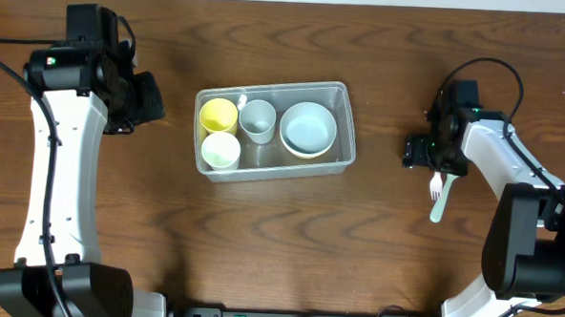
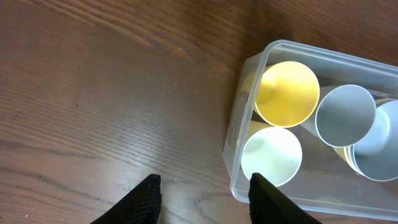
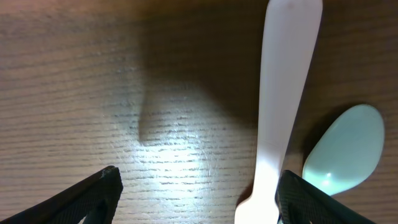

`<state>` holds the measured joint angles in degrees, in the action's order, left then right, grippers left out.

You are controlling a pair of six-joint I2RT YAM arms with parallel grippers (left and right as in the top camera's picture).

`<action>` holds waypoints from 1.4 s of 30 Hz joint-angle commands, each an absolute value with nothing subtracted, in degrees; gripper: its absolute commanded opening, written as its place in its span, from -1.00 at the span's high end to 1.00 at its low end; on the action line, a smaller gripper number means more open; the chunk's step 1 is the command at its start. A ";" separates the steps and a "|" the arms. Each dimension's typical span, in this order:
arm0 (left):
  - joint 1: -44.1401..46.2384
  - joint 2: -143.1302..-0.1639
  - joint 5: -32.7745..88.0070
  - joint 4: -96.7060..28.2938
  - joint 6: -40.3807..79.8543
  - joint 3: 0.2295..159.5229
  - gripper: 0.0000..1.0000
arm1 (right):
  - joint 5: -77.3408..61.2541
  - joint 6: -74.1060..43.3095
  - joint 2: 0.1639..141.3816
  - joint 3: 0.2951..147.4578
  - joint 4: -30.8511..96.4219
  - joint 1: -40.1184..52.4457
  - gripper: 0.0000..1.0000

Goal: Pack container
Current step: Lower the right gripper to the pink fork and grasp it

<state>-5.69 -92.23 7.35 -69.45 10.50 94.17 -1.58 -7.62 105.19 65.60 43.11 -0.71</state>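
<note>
1. Left tool [image 2: 202, 198]: in the overhead view it sits at the upper left of the frame, above bare worktop [image 1: 279, 244] and well apart from the container. In the left wrist view its two dark fingers [image 2: 144, 200] stand apart at the bottom edge with nothing between them. The right-hand finger lies just in front of the container's near corner.

2. Container [image 1: 346, 123]: a clear tub with rounded corners, standing on the worktop at the centre of the overhead frame.
   - A yellow cup [image 1: 218, 114] stands in its upper left corner.
   - A pale cup [image 1: 220, 151] stands below the yellow cup, in the lower left corner.
   - A grey cup [image 1: 257, 121] stands just right of the yellow one.
   - A light blue bowl [image 1: 309, 128] fills the right half.
   - All four are upright with their mouths up.
   - In the left wrist view a small patch shows on the container wall beside the yellow cup. No writing on it can be read.

3. Right tool [image 3: 199, 199]: at the right of the overhead frame, close over the worktop. In the right wrist view its fingers [image 3: 87, 196] stand wide apart and grip nothing.

4. A white fork [image 3: 283, 93] lies flat on the worktop, just inside the right-hand finger of the right tool.

5. A pale green spoon [image 3: 342, 149] lies just right of the fork.
</note>
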 commanded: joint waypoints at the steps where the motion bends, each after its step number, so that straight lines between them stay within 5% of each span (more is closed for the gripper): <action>1: -5.67 -92.49 7.51 -69.80 10.61 93.95 0.06 | -0.84 -9.17 104.27 65.04 43.05 -0.36 -0.64; 23: -5.67 -92.49 7.51 -70.22 10.61 93.95 0.06 | 0.93 -11.00 104.27 60.18 38.04 -0.47 -0.64; 27: -5.67 -92.49 7.49 -70.30 10.61 93.95 0.07 | 3.05 -13.30 104.27 60.18 38.11 -0.47 -0.47; 34: -5.67 -92.49 7.51 -70.28 10.61 93.95 0.06 | 3.29 -14.81 104.27 60.18 38.11 -0.47 0.25; 42: -5.67 -92.49 7.51 -70.28 10.61 93.95 0.06 | 4.73 -16.27 104.27 60.18 37.93 -0.47 0.36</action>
